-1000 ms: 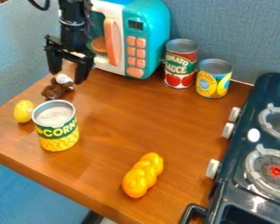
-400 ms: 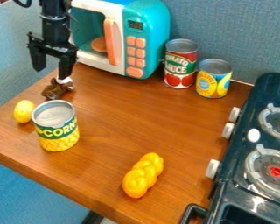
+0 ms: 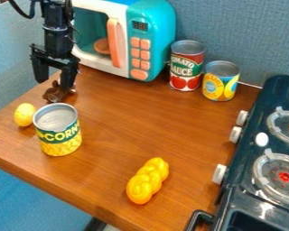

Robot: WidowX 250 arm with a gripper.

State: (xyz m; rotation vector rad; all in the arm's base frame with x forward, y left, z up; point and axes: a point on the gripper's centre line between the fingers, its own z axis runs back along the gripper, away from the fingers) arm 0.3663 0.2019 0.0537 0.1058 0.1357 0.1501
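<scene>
The black gripper hangs at the upper left of the camera view with its two fingers spread apart. Its right finger overlaps a small brown toy on the table; whether they touch I cannot tell. Nothing shows between the fingers higher up. Just in front of the toy stands an upright corn can, and a yellow egg-shaped object lies to that can's left. A twisted yellow-orange toy rests near the table's front.
Behind and right of the gripper stands a teal toy microwave. A tomato sauce can and a shorter yellow can are by the back wall. A dark toy stove fills the right side of the wooden table.
The gripper moved left, then lowered slightly, its right finger now overlapping the brown toy and hiding most of the toy's white part. The other objects have not moved.
</scene>
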